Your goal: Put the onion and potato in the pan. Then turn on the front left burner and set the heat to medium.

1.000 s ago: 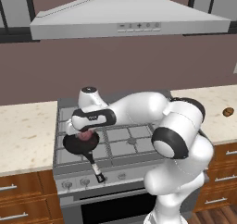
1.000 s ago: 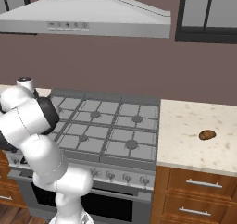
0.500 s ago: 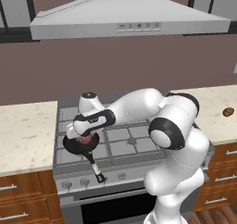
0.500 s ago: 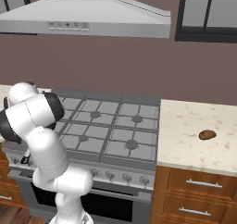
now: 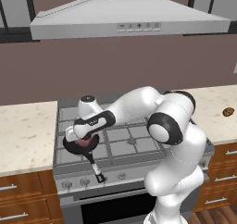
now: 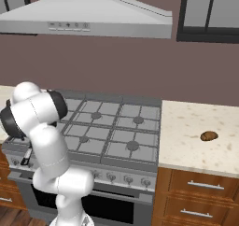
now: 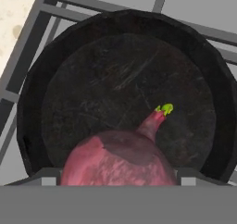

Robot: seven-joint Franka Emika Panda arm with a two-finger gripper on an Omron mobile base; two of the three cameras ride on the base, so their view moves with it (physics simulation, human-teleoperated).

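Lowered since a second ago, our gripper (image 5: 84, 140) hangs wide-jawed over the pan (image 7: 125, 38) with the onion (image 7: 119, 159) between its fingers, grip uncertain; potato (image 6: 209, 136) waits on the right tabletop (image 6: 186, 127).

A home kitchen, rendered. A grey gas stove (image 6: 105, 129) with a six-cell grate sits at the centre, knobs (image 6: 112, 177) along its front and an oven door (image 5: 115, 208) below. A grey hood (image 5: 129, 21) hangs at 12 o'clock against a brown wall (image 6: 121, 66). Speckled cream worktop (image 6: 191, 138) runs at 3 o'clock of the stove and at 9 o'clock in the left base view, over wooden drawers (image 6: 200, 187) with metal handles. A dark-framed window (image 6: 210, 12) shows at 1 o'clock.
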